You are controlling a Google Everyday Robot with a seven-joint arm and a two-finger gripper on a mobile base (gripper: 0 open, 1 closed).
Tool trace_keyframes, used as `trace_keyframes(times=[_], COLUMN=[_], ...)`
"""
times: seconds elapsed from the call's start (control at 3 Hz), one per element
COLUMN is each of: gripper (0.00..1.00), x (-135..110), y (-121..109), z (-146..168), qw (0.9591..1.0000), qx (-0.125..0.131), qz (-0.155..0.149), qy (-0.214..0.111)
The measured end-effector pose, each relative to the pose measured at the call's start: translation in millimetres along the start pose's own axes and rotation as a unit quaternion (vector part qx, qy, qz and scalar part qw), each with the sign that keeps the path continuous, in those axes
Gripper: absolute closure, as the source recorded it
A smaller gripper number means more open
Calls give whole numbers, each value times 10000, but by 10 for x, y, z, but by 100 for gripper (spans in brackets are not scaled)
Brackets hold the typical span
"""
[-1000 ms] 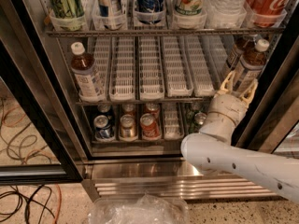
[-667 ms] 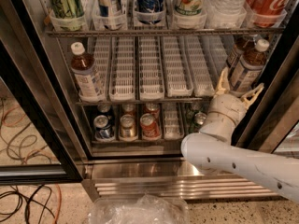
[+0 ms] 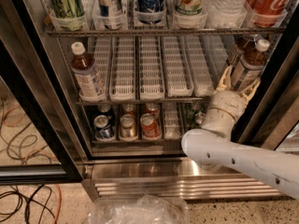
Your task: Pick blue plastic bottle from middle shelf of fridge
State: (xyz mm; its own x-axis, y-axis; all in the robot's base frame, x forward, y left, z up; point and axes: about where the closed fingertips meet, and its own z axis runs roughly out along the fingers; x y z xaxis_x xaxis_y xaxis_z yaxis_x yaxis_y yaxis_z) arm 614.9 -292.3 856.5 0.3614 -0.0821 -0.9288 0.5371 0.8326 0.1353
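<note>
1. On the left end of the middle shelf [image 3: 140, 100] of the fridge [image 3: 140, 169], a similar capped bottle [image 3: 87, 76] stands upright.
2. White lane trays [image 3: 152, 69] fill the centre.
3. Far right, the blue plastic bottle [image 3: 249, 64] stands upright near the shelf's front.
4. The gripper [image 3: 238, 84] reaches up from below, jaws spread, one finger either side of that bottle's lower body.

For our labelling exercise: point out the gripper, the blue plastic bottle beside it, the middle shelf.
blue plastic bottle [image 3: 252, 59]: camera view, brown shoulder.
gripper [image 3: 242, 77]: camera view, between fingers flanking the bottle.
middle shelf [image 3: 152, 69]: camera view, white lane tray.
</note>
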Motion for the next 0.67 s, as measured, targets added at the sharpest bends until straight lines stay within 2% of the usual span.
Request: trace_keyframes(times=[0.67], gripper=[34], x=[8], y=[42], z=[222], qw=[10000], qx=[58], qz=[-41], qy=[-43])
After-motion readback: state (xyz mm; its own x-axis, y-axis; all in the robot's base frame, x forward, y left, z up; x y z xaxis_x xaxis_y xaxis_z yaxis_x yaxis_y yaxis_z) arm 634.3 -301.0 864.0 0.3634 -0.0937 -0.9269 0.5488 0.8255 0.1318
